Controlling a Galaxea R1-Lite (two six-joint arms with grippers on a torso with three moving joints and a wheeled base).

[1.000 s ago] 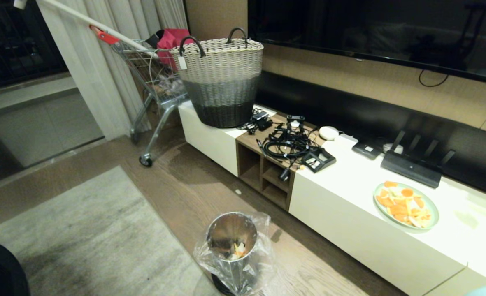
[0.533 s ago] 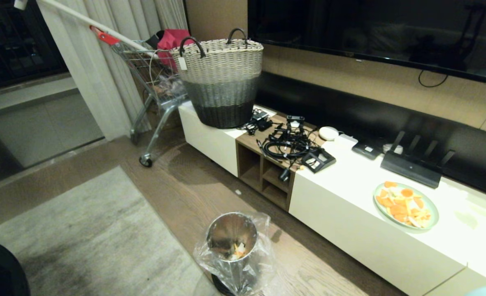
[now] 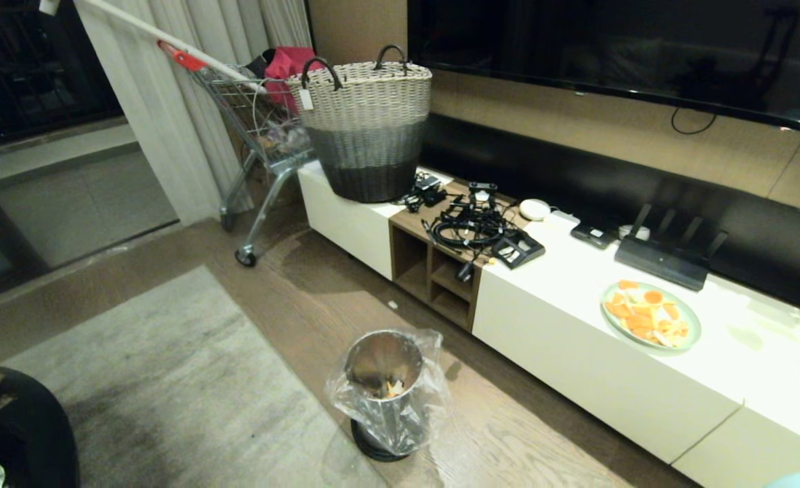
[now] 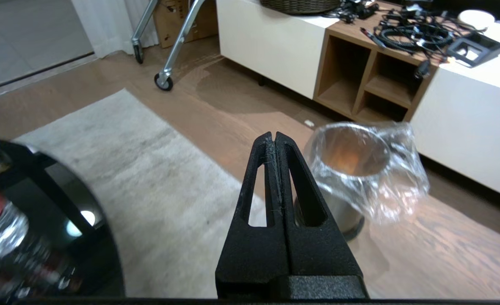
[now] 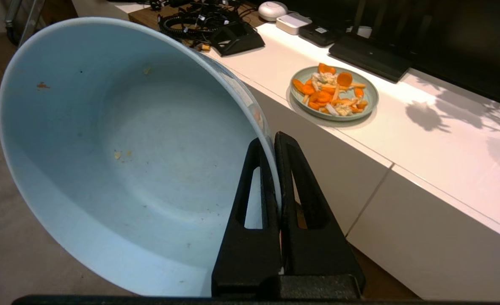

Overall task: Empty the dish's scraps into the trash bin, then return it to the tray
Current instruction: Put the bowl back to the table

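Note:
My right gripper (image 5: pixel 274 137) is shut on the rim of the dish (image 5: pixel 127 161), a bluish-white bowl tilted on edge. Its inside holds only a few crumbs. The trash bin (image 3: pixel 384 379), shiny metal with a clear liner, stands on the wooden floor in front of the cabinet. A few orange scraps (image 3: pixel 393 388) lie at its bottom. In the left wrist view the trash bin (image 4: pixel 351 169) stands just beyond my left gripper (image 4: pixel 272 135), which is shut with nothing in it. The tray is out of view. Neither arm shows in the head view.
A long white cabinet (image 3: pixel 576 325) carries a green plate of orange slices (image 3: pixel 650 324), a router (image 3: pixel 667 257), tangled cables (image 3: pixel 471 227) and a woven basket (image 3: pixel 369 129). A shopping cart (image 3: pixel 257 129) stands behind. A grey rug (image 3: pixel 156 379) and a black round table (image 3: pixel 20 427) lie to the left.
The whole head view has shifted: the camera has moved, so the bin and cabinet sit slightly higher and smaller, and more of the black table shows at lower left. Nothing else moved.

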